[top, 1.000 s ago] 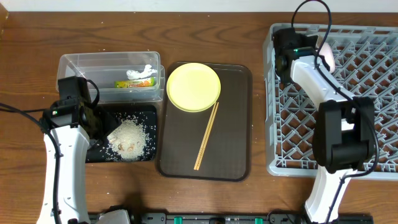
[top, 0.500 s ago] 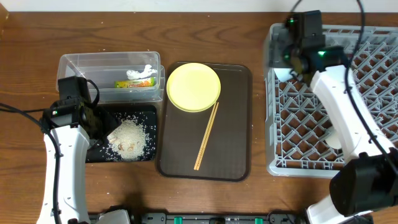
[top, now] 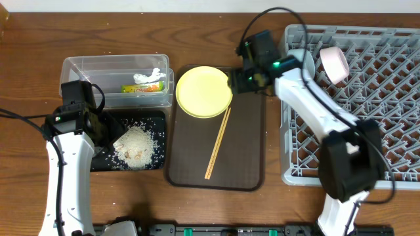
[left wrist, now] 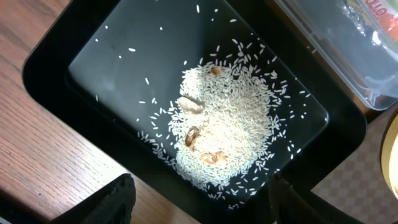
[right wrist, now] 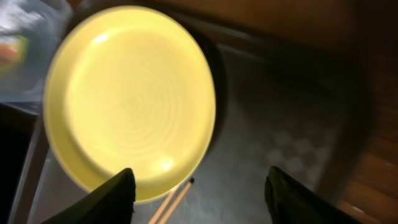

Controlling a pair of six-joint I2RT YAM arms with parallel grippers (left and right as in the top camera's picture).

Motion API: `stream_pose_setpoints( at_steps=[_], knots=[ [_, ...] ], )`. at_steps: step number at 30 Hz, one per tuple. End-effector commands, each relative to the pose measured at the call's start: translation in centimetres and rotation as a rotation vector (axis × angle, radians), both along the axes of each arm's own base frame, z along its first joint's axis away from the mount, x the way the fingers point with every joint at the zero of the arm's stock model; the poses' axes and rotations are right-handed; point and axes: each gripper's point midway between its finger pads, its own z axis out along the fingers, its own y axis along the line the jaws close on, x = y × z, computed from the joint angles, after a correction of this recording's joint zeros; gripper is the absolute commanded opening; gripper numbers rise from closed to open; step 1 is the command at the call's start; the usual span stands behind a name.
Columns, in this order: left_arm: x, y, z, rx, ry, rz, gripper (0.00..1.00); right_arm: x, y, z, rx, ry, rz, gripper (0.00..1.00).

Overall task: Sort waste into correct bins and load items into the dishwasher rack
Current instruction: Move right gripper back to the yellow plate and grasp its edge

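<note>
The yellow plate (top: 204, 91) lies at the back of the dark brown tray (top: 243, 154), with two chopsticks (top: 218, 143) beside it; both also show in the right wrist view: plate (right wrist: 130, 99), chopstick tips (right wrist: 174, 202). My right gripper (top: 239, 78) is open and empty just right of the plate. My left gripper (top: 98, 131) is open and empty over the black tray (left wrist: 124, 56), which holds the rice heap (left wrist: 230, 130). The clear tub (top: 88, 69) holds the snack wrapper (top: 142, 88) and white scrap (top: 148, 76). A pinkish-white bowl (top: 334, 63) stands in the grey rack (top: 394, 98).
Several brown bits (left wrist: 193, 107) lie in the rice. The rack fills the table's right side. The clear tub's corner (left wrist: 367, 68) shows at the upper right of the left wrist view.
My right arm has swung left from the rack's back corner to over the brown tray beside the yellow plate. The left arm has not moved.
</note>
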Motion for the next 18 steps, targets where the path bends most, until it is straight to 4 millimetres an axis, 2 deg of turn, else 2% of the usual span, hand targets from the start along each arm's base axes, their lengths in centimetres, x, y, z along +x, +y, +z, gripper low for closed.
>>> stream_pose_setpoints(
  at_steps=[1, 7, 10, 13, 18],
  knots=[
    [-0.1, 0.2, 0.1, 0.005, -0.001, 0.007, 0.72, -0.1, 0.6, -2.9, -0.027, 0.050, -0.062, 0.60],
    [-0.1, 0.2, 0.1, 0.005, -0.001, 0.007, 0.71, -0.2, 1.3, -7.2, -0.031, 0.119, -0.107, 0.50],
    [-0.1, 0.2, 0.1, 0.005, -0.001, 0.007, 0.71, -0.3, 1.6, -8.6, -0.032, 0.139, -0.123, 0.42],
    [-0.1, 0.2, 0.1, 0.005, -0.001, 0.007, 0.71, -0.1, 1.8, -8.9, -0.022, 0.139, -0.138, 0.31],
    [-0.1, 0.2, 0.1, 0.005, -0.001, 0.007, 0.71, 0.2, 2.0, -8.7, -0.007, 0.136, -0.160, 0.05]
  ],
)
